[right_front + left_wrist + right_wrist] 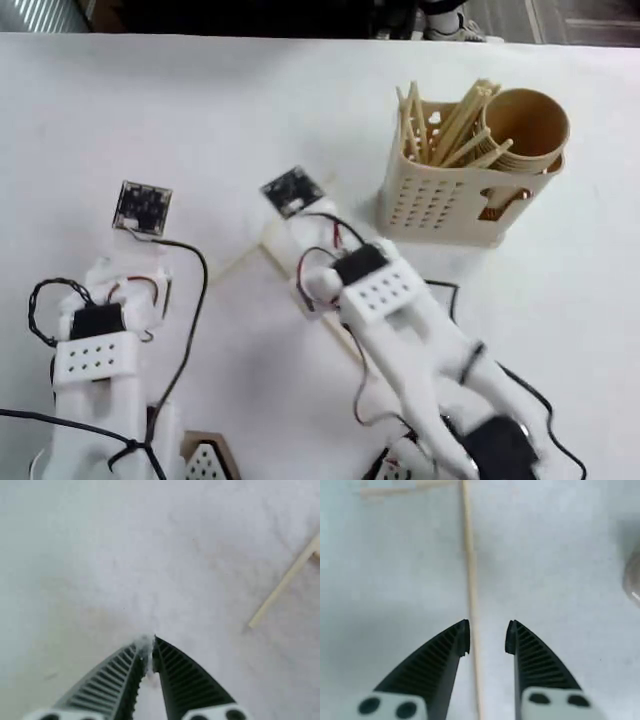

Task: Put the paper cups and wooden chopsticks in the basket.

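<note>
- Table [200,110]: white.
- Basket [440,205]: far side of table; holds stacked paper cups [527,125] and chopstick bundle [450,120].
- Left gripper [150,647]: clenched, empty, over bare table.
- Right gripper [487,636]: released, astride loose chopstick [470,570] lying flat, nearer one finger. Advice: centre, lower tips to tabletop, then pinch.

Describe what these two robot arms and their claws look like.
The left arm and right arm are white plastic shells with grids of small holes, black motors, and loose black and red cables. The left gripper and right gripper have dark, ribbed, pointed fingers.
</note>
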Available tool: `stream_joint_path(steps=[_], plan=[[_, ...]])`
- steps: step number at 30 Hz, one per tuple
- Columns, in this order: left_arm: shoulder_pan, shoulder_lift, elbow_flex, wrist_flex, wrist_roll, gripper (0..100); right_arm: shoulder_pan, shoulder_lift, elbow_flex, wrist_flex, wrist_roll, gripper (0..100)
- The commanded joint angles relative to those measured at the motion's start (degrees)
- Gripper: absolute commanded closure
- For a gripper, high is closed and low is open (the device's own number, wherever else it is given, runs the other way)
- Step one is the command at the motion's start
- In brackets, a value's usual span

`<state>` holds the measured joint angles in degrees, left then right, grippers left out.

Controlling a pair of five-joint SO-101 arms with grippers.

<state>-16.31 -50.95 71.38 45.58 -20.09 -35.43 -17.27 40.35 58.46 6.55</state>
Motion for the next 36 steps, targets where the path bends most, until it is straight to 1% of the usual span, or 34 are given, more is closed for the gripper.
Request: stream_joint_path(steps=[1,3,15,17,19,22,27,36], plan=[[-0.13,-1.01,-0.35,-1.05,0.18,96,-0.84,7.16,-0.35,-3.91,3.87,87.2],[-0.13,-1.01,-0.35,-1.05,0.18,96,-0.48,10.68,-0.79,-5.76,5.19,87.2],[-0.13,-1.01,-0.35,-1.05,0.18,96,-0.75,21.58,-6.51,-4.88,5.63,88.1],[-0.13,-1.01,-0.35,-1.05,0.18,96,-0.75,23.43,-6.68,-5.05,5.71,92.4],[-0.13,-1.01,-0.35,-1.05,0.18,96,-0.84,25.27,-7.3,-5.05,8.0,98.7],[-0.13,-1.01,-0.35,-1.05,0.18,96,-0.48,26.24,-7.47,-4.53,10.29,98.0],[-0.13,-1.01,-0.35,-1.05,0.09,96,-0.13,19.82,-7.56,-1.01,10.37,98.1],[-0.13,-0.92,-0.35,-1.05,0.09,96,-0.04,-4.97,-7.56,9.89,10.37,98.1]])
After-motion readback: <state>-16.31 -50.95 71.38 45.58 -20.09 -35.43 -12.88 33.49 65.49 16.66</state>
